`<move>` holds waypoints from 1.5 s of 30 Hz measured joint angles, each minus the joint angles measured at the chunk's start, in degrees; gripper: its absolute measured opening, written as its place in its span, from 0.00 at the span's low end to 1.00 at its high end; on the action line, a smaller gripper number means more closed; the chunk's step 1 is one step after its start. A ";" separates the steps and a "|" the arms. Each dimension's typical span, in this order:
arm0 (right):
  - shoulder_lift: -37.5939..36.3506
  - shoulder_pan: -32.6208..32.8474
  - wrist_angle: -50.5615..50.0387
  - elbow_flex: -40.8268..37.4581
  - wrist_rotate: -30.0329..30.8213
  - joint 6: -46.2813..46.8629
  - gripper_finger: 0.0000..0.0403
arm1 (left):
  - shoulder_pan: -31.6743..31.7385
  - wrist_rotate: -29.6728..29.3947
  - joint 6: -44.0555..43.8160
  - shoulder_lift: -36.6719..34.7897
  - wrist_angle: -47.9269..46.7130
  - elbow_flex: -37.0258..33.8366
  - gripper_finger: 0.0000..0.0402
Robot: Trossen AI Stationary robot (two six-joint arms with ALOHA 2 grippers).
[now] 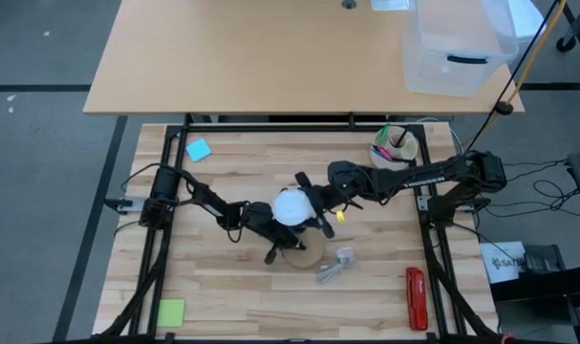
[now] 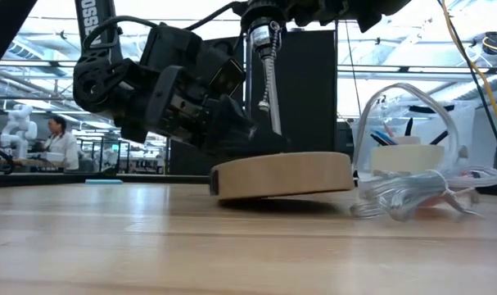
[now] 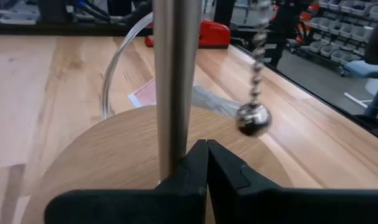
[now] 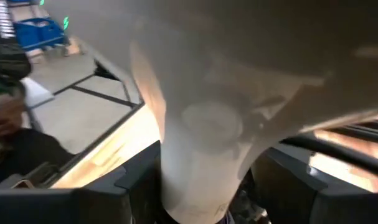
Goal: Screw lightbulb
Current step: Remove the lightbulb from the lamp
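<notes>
At the table's left we see a blue sticky note (image 1: pixel 199 149) near the back and a green one (image 1: pixel 171 311) at the front edge. Our left gripper (image 1: pixel 270 250) reaches in from that side; its fingers (image 3: pixel 204 171) are pressed together at the foot of a metal rod (image 3: pixel 175 87) that rises from the round wooden base (image 2: pixel 282 174), and we cannot tell whether they pinch anything. A ball chain (image 3: pixel 255 81) hangs beside the rod.

In the middle, the lightbulb (image 1: pixel 291 207) sits above the wooden base, its white globe facing up. Our right gripper (image 1: pixel 313 203) comes from the right and holds the bulb, a dark finger on each side of its neck (image 4: pixel 201 168).

Just right of the base lies a coil of clear cable (image 2: pixel 416 192). Farther right we find a red object (image 1: pixel 417 297) near the front and a white cup of pens (image 1: pixel 395 146) near the back.
</notes>
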 joint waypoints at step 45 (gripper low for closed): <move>-15.63 9.95 2.40 -13.13 29.20 4.10 0.55 | -2.06 -17.68 3.56 -19.83 -4.27 -9.15 0.01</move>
